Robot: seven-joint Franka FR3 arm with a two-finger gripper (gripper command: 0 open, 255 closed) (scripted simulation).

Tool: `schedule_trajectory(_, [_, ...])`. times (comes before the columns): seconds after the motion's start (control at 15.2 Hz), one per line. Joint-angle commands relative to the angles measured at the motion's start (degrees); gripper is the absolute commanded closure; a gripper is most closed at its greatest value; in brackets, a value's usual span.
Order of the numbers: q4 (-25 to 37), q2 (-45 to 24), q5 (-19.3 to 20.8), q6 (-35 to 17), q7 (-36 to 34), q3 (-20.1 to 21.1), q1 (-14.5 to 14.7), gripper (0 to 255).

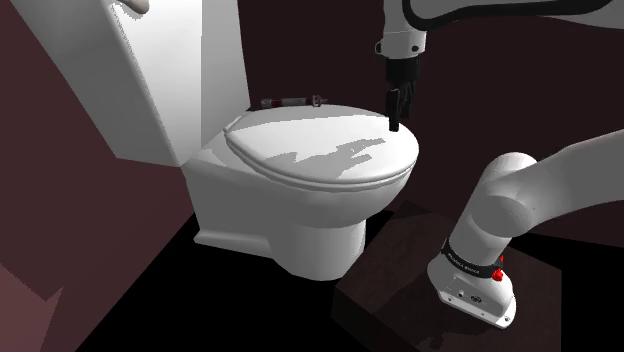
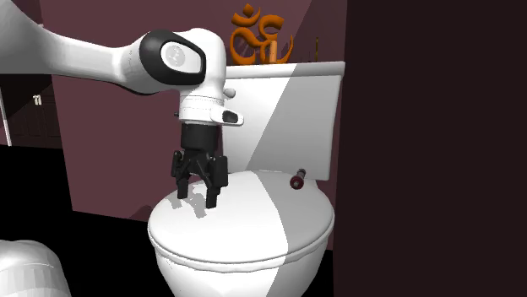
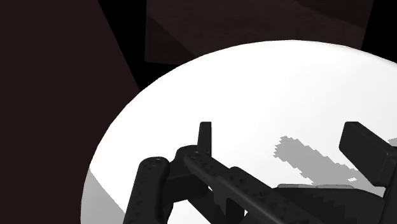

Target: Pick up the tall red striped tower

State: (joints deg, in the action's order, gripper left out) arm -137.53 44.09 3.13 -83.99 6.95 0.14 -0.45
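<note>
Tower (image 1: 292, 101) lying flat behind lid (image 1: 320, 150), long axis pointing out from tank (image 1: 215, 60) | claw (image 2: 196, 196) spread apart, over lid

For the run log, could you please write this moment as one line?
claw: open, empty | above toilet lid | striped tower: lying at lid's rear, not held

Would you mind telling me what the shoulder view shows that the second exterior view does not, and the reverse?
The shoulder view adds the dark stand carrying the arm's base, and shows the red striped tower lengthwise, lying behind the toilet lid. The second exterior view adds an orange ornament on top of the tank. Both show the lid, the lying tower and the open gripper poised over the lid.
</note>
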Motion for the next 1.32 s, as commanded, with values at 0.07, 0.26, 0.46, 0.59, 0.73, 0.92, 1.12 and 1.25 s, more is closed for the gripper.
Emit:
schedule_trajectory(0.07, [1.7, -2.5, -0.1, -0.7, 0.6, -0.5, 0.0, 0])
schedule_trajectory(0.26, [7.2, -10.0, -0.5, -2.5, 2.6, -2.0, 0.2, 0])
schedule_trajectory(0.46, [13.3, -17.4, -1.2, -3.4, 4.7, -3.3, 0.4, 0])
schedule_trajectory(0.59, [17.8, -22.3, -1.9, -3.5, 6.1, -4.1, 0.5, 0])
schedule_trajectory(0.73, [22.5, -27.2, -2.8, -3.4, 7.6, -4.9, 0.6, 0])
schedule_trajectory(0.92, [30.3, -34.7, -4.3, -2.4, 9.8, -5.9, 0.7, 0])
schedule_trajectory(1.12, [39.2, -42.4, -6.1, -0.7, 12.0, -6.6, 0.5, 0])
schedule_trajectory(1.25, [45.7, -47.7, -7.4, 1.1, 13.3, -7.0, 0.1, 0])
